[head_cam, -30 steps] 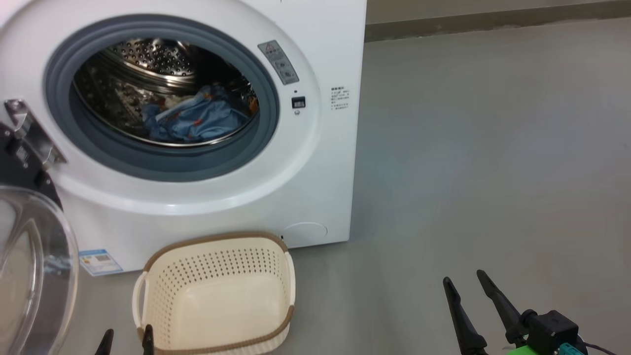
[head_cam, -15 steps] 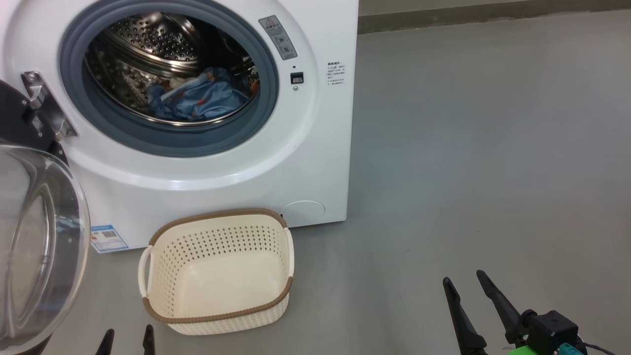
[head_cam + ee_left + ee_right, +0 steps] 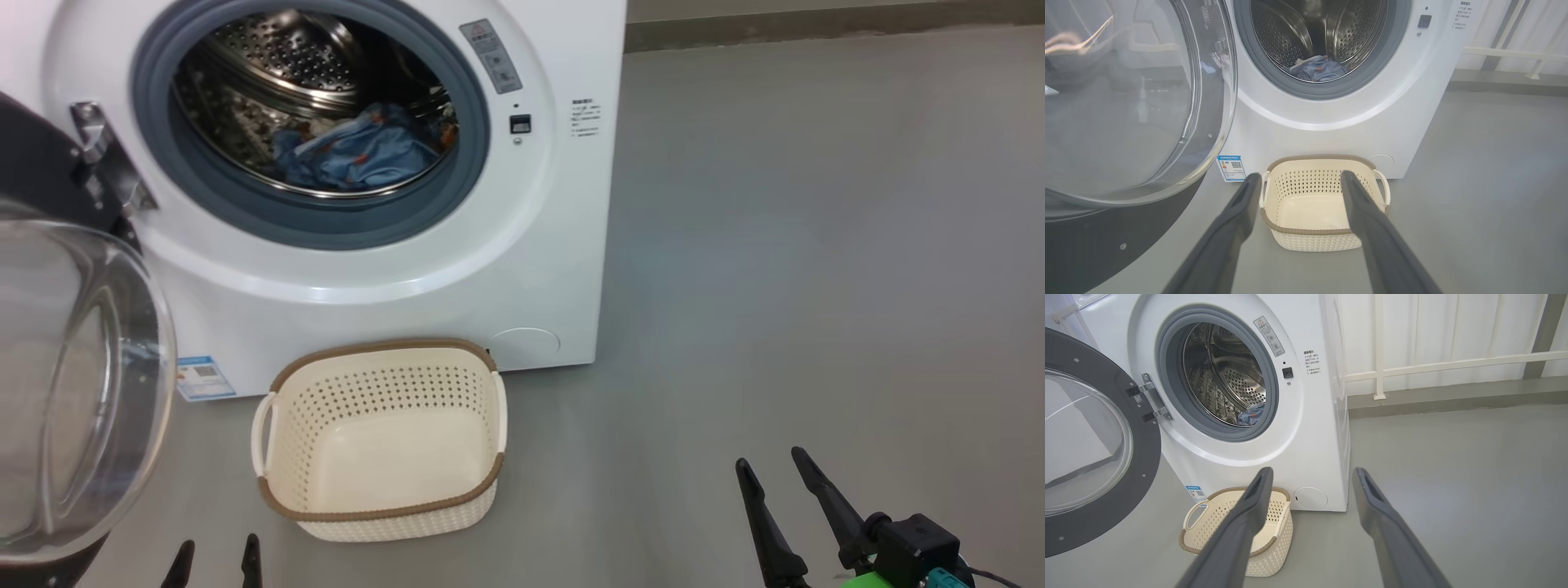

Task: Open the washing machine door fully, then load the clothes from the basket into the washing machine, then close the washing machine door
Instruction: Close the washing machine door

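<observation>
Grey floor holds the empty basket, clothes sit in the drum; your left gripper and right gripper gape empty, so push the stiff, probably heavy door shut, well away from its hinge.

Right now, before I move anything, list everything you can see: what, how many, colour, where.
white front-loading washing machine: one, white, ahead, opening uncovered.
round glossy black glass-windowed door: one, black and grey, swung open at head view's left.
light blue printed fabric clothes: one heap, blue with orange, inside the steel drum.
cream perforated plastic basket: one, cream, brown rim, floor before machine, empty.
blue label sticker: one, blue, machine's lower front.
left gripper: one, dark, open, head view's lower left.
right gripper: one, dark, open, head view's lower right.
</observation>
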Tool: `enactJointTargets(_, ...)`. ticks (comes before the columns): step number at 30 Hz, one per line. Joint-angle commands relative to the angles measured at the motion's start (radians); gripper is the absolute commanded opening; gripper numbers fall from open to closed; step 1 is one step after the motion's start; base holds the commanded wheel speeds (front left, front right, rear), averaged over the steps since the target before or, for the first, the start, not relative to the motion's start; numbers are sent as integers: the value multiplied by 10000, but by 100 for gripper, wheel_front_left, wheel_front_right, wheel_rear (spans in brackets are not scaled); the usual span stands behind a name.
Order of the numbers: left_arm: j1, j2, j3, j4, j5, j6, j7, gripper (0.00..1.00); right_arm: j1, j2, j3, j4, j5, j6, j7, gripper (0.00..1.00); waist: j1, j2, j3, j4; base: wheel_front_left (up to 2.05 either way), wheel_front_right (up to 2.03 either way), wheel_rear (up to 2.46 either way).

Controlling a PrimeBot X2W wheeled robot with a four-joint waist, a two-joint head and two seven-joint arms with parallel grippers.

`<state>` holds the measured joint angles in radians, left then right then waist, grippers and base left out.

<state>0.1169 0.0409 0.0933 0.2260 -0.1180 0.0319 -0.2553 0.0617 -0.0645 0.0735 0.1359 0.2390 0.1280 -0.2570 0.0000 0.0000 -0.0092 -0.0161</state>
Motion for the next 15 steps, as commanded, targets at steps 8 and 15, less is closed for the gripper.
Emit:
enactJointTargets(8,-343,93,406,-334,73,122,-65,100,-445,-231,392,-187,-99,27,-48,100,0,0,-113,1631,0,0,0)
enactJointTargets(15,-193,93,509,-303,27,151,-65,100,-578,-367,603,-148,-62,27,-48,100,0,0,-304,2924,0,0,0)
